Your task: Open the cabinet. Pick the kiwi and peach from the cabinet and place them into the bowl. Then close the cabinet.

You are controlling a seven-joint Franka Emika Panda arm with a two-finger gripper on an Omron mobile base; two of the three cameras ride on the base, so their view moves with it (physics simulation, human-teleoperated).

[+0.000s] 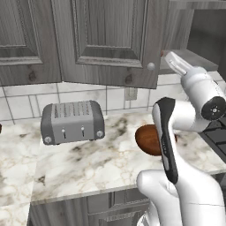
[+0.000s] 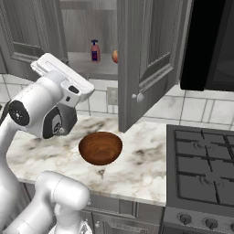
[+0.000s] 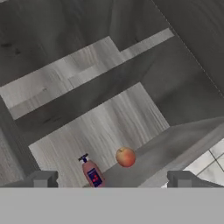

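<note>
cabinet point(image 2: 151, 50) door open; peach point(image 3: 125, 157) sits beside a pink bottle point(image 3: 91, 173) on the shelf inside. pincer point(image 3: 111, 178) released, facing both w/ nothing held. bowl point(image 2: 100, 147) on counter point(image 2: 137, 169) below.

The dark grey cabinet point(image 2: 151, 55) stands open; the orange-red peach point(image 3: 125, 157) sits on its shelf, the wooden bowl point(image 2: 100, 147) empty on the surface below.

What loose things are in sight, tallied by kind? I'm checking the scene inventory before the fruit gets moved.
Fruit: 1, the peach
Bottles: 1, the pink-red bottle
Bowls: 1, the bowl
Toasters: 1, the toaster
Total: 4
</note>
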